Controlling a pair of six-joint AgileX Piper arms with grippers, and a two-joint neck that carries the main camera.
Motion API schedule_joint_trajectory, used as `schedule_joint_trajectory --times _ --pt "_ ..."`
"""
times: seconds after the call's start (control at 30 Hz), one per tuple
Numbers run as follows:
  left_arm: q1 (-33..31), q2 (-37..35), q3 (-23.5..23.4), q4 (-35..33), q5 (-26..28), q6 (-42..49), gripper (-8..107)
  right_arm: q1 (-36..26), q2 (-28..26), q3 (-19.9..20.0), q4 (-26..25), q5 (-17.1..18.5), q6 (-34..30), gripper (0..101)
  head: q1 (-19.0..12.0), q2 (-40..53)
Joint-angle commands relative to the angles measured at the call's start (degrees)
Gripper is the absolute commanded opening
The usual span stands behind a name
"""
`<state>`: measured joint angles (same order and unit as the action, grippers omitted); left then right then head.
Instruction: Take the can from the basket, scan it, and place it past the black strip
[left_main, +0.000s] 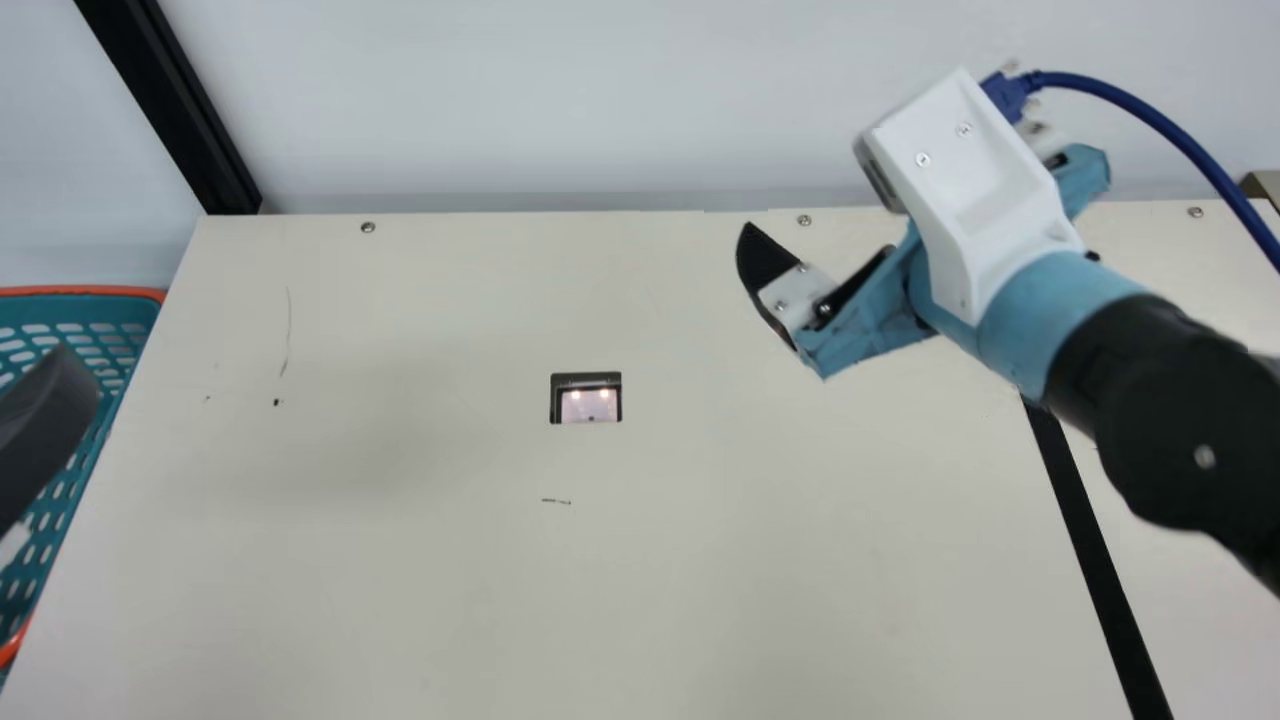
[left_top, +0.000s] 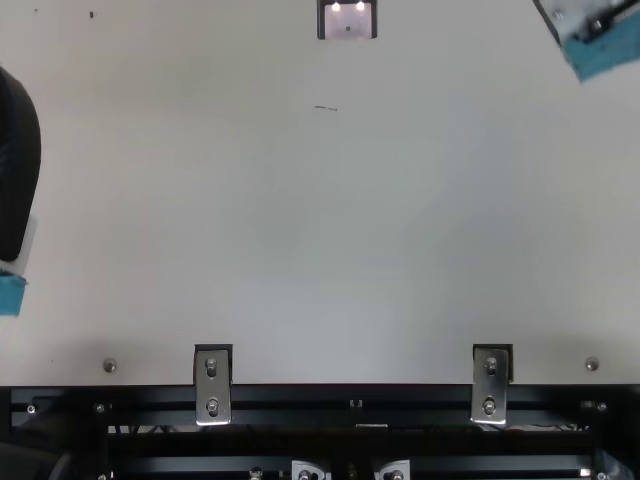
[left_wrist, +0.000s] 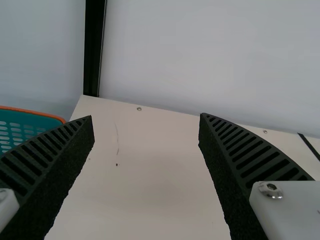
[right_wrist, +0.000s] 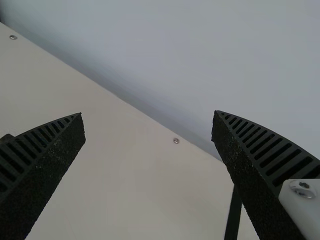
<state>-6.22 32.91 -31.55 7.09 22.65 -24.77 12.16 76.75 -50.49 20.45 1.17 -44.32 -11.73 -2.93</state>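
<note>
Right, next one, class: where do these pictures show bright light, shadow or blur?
Main and top views: two bright spots glow in the scanner; main view: a faint, soft-edged shadow on the table's left part, and the right arm's black joint looks slightly soft.

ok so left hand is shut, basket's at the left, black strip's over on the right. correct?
Not quite: the left hand is open, its fingers set wide apart, as the left wrist view shows. The rest holds: basket at the left, black strip over on the right.
</note>
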Motion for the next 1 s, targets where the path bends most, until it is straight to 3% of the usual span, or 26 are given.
schedule_joint_trajectory --times 0.0,0.57,0.87,0.97 --pt "0.05 -0.72 0.06 -0.65 0.62 0.77 90 0.17 -2.46 3.92 -1.56 -2.96 2.31 101 -1.73 0.75" --pt "2.68 -6.66 2.17 -6.31 5.33 5.73 90 1.27 -16.99 23.07 -4.54 -18.89 15.13 101 -1.73 0.75" --pt "2.68 -6.66 2.17 -6.31 5.36 5.73 90 3.22 -26.47 32.14 -1.69 -23.26 24.72 101 -1.73 0.75" --pt "2.68 -6.66 2.17 -6.31 5.36 5.73 90 4.06 -29.05 34.21 -0.56 -22.69 27.97 101 -1.73 0.75"
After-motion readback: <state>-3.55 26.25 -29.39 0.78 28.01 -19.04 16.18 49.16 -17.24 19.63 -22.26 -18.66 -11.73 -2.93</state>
